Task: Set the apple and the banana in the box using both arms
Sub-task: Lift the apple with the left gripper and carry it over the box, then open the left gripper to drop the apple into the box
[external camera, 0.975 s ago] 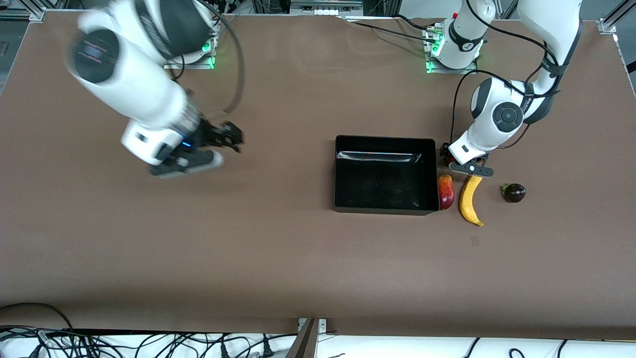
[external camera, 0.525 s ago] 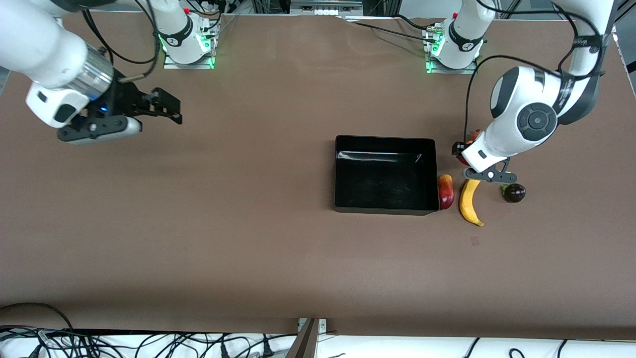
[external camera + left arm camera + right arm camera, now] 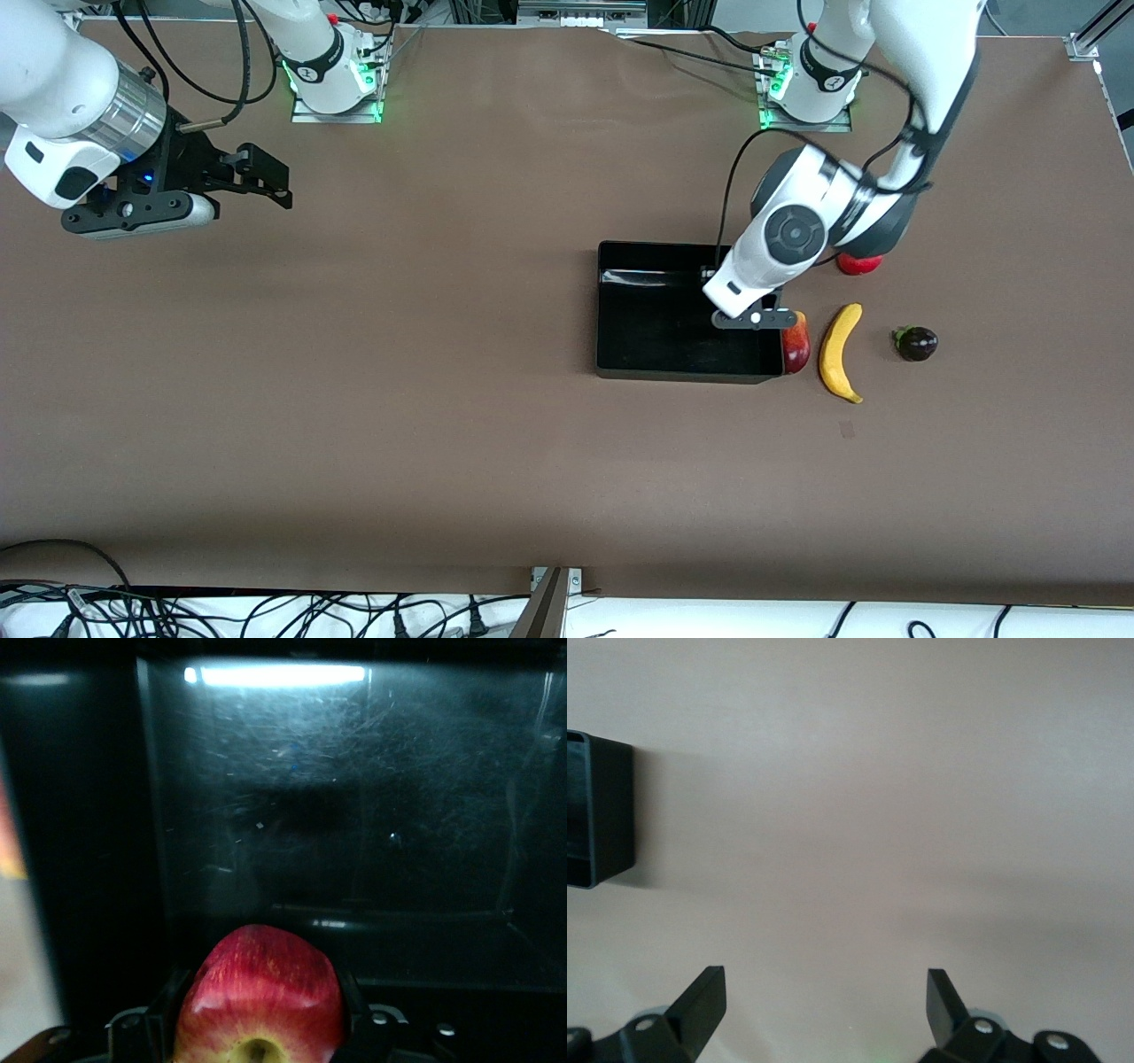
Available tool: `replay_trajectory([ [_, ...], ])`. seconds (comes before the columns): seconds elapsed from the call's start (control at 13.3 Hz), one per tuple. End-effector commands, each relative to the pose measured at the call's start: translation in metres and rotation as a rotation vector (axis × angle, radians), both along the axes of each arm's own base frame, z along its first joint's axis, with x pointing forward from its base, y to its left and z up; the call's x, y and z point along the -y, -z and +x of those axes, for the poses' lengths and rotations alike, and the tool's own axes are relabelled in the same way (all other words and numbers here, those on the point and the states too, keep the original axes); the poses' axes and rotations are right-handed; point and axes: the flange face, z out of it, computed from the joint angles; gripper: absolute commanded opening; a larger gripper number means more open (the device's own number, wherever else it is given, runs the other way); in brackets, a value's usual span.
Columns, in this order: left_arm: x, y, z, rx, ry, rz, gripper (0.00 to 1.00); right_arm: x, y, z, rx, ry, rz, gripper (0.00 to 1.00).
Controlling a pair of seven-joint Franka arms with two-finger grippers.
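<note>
My left gripper (image 3: 749,317) hangs over the black box (image 3: 682,249), at its end toward the left arm, and is shut on the apple (image 3: 259,1001). The apple is red with yellowish streaks and shows only in the left wrist view, above the box's glossy floor (image 3: 354,815). The banana (image 3: 839,352) lies on the table beside the box, toward the left arm's end. My right gripper (image 3: 266,182) is open and empty over bare table at the right arm's end; the right wrist view shows its gripper (image 3: 824,992) and a corner of the box (image 3: 598,811).
A red-yellow mango-like fruit (image 3: 796,341) lies against the box wall, between box and banana. A plain red pomegranate (image 3: 858,263) sits partly under the left arm. A small dark purple fruit (image 3: 915,343) lies past the banana toward the left arm's end.
My left arm has swung from beside the banana to over the box, carrying the apple. My right arm has pulled back toward its end of the table.
</note>
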Motion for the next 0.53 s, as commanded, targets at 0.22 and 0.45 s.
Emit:
replay_trajectory([
  [0.22,-0.001,0.037,-0.016,0.066,0.0,-0.036,1.0,0.037,0.005,-0.007,0.009,-0.024,-0.019,1.0],
  [0.45,-0.005,-0.023,0.009,0.032,-0.003,0.014,1.0,0.046,0.004,-0.007,0.013,-0.019,-0.026,1.0],
])
